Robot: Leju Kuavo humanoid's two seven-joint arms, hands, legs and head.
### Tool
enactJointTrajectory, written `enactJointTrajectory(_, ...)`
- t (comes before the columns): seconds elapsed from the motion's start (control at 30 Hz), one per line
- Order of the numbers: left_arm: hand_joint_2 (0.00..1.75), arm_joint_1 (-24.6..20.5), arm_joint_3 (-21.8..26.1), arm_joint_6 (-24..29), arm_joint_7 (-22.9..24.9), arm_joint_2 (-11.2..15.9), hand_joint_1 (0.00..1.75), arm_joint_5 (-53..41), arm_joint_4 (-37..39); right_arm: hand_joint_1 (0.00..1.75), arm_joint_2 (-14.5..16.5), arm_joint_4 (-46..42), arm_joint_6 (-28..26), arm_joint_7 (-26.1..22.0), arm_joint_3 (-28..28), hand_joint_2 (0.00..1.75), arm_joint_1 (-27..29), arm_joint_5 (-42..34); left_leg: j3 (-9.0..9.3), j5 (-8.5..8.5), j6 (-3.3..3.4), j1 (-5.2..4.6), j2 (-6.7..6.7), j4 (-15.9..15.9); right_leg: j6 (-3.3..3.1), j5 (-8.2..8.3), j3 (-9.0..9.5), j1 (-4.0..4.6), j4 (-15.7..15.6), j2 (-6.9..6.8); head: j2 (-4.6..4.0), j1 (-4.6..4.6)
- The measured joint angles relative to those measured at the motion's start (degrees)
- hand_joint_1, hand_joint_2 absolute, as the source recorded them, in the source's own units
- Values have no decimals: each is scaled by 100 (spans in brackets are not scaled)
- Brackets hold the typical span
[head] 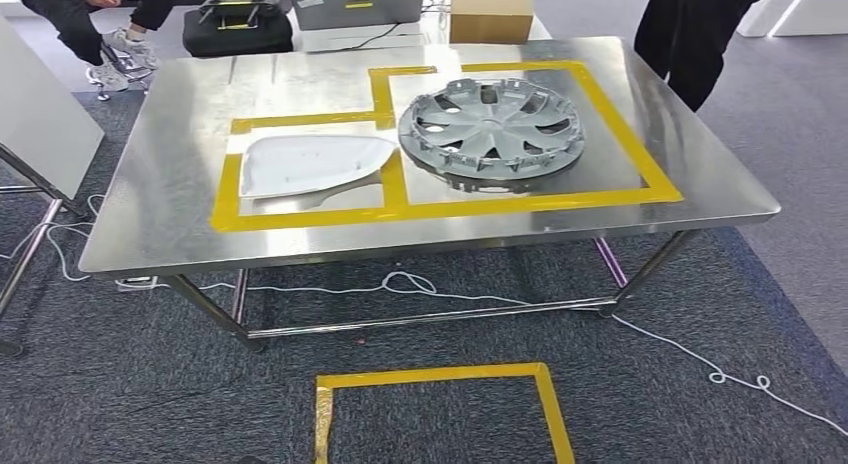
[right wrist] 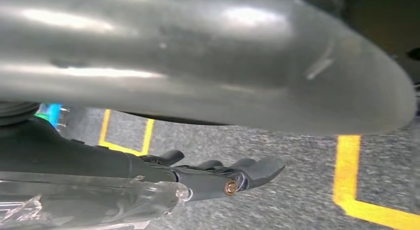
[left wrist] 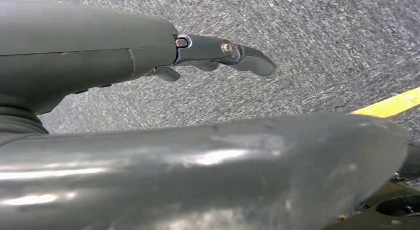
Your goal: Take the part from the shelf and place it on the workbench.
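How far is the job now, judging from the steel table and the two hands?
Two parts already lie inside yellow tape boxes on the steel workbench: a round grey wheel cover and a flat white panel. Nothing is in hand: the left hand and the right hand hang empty over the carpet. Whether more parts remain on the shelf cannot be told.

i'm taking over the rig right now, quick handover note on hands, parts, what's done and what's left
Left hand: hanging over the carpet, fingers apart, holds nothing.
Right hand: also low over the carpet, holds nothing.
Workbench: a wheel cover lies in the large yellow-taped box, a white panel in the smaller box beside it. Both lie flat.
Done: two parts are on the bench.
Left: the pictures do not tell whether more parts are still to fetch from the shelf. A person stands at the far right corner of the bench.
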Motion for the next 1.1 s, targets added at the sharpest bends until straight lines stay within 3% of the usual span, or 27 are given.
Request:
enactJointTrajectory(0.1,0,1,0,-3,0,7,0,-3,0,0,5,0,0,-3,0,0,16,-1,-46,-26,-100,25,0,35,-110,95,-51,4,-19,-11,0,-3)
enactJointTrajectory(0.17,0,4,0,-3,0,14,0,-4,0,0,10,0,-1,-4,0,0,11,0,-228,-375,-150,32,0,447,-189,177,-105,-15,-48,-26,0,-20)
enactJointTrajectory(0.23,0,3,0,-3,0,16,0,-5,1,0,10,0,-2,-5,0,0,10,0,-527,-835,-188,34,1,1202,-213,244,-206,-13,-44,-32,0,-34)
enactJointTrajectory(0.27,0,7,0,-3,0,16,0,-5,1,0,10,0,-1,-5,0,0,14,0,-624,-956,-197,34,1,1489,-209,275,-253,-12,-42,-34,0,-32)
enactJointTrajectory(0.3,0,11,0,-3,0,15,0,-6,2,0,10,0,-1,-5,0,0,18,-1,-633,-965,-200,34,1,1596,-201,306,-296,-11,-40,-35,0,-34)
enactJointTrajectory(0.33,0,13,0,-3,0,17,0,-7,2,0,10,0,0,-5,0,0,21,-1,-525,-865,-196,34,1,1474,-188,335,-332,-12,-39,-34,0,-34)
enactJointTrajectory(0.4,0,4,0,-3,0,27,0,-9,2,0,11,0,0,-5,0,0,23,-1,-28,-523,-177,34,5,699,-143,384,-379,-11,-31,-32,0,-35)
enactJointTrajectory(0.47,0,-18,-1,-4,0,32,0,-10,3,0,12,0,0,-8,0,0,19,-1,353,-336,-127,28,-1,23,-87,423,-424,10,3,-32,0,-29)
enactJointTrajectory(0.6,0,0,-2,-10,0,32,0,-13,5,0,12,0,0,-13,0,0,21,-1,345,-265,41,13,2,-94,34,444,-498,0,46,-30,0,-16)
enactJointTrajectory(0.63,0,1,-3,-11,0,34,0,-15,6,0,12,0,-1,-14,0,0,27,0,320,-233,91,18,10,-99,68,323,-556,-8,169,-25,0,-6)
enactJointTrajectory(0.7,0,-8,-4,-14,0,36,0,-18,7,0,13,0,-1,-21,0,0,31,0,246,-168,150,24,20,-103,127,-124,-794,-19,769,-19,0,18)
enactJointTrajectory(0.77,0,-6,-4,-19,0,34,0,-19,8,0,13,0,0,-29,0,0,29,0,155,-102,159,21,25,-98,158,-518,-1044,-23,1526,-19,0,26)
enactJointTrajectory(0.8,0,-2,-4,-21,0,34,0,-19,9,0,13,0,0,-33,0,0,30,0,109,-68,154,20,27,-96,162,-569,-1054,-23,1691,-19,0,26)
enactJointTrajectory(0.83,0,0,-4,-21,0,34,0,-19,9,0,12,0,-1,-34,0,0,33,0,68,-35,146,20,27,-95,159,-508,-940,-24,1610,-19,0,27)
enactJointTrajectory(0.9,0,1,-4,-21,0,33,0,-19,11,0,12,0,-2,-36,0,0,27,0,15,20,115,22,20,-93,137,-209,-384,-25,810,-18,0,29)
enactJointTrajectory(0.97,0,-1,-4,-21,0,33,0,-19,13,0,14,0,-2,-40,1,0,7,0,-12,69,59,16,16,-91,85,-31,91,-12,73,5,0,22)
enactJointTrajectory(1.0,0,-5,-4,-21,0,34,0,-19,13,0,15,0,-2,-42,1,0,1,0,-20,95,25,13,17,-89,56,-20,165,-2,-75,20,0,23)
enactJointTrajectory(1.1,0,-6,-6,-21,0,31,0,-19,15,0,19,0,-2,-43,2,0,4,-2,-57,126,-75,19,16,-80,-70,34,88,7,-102,30,0,24)
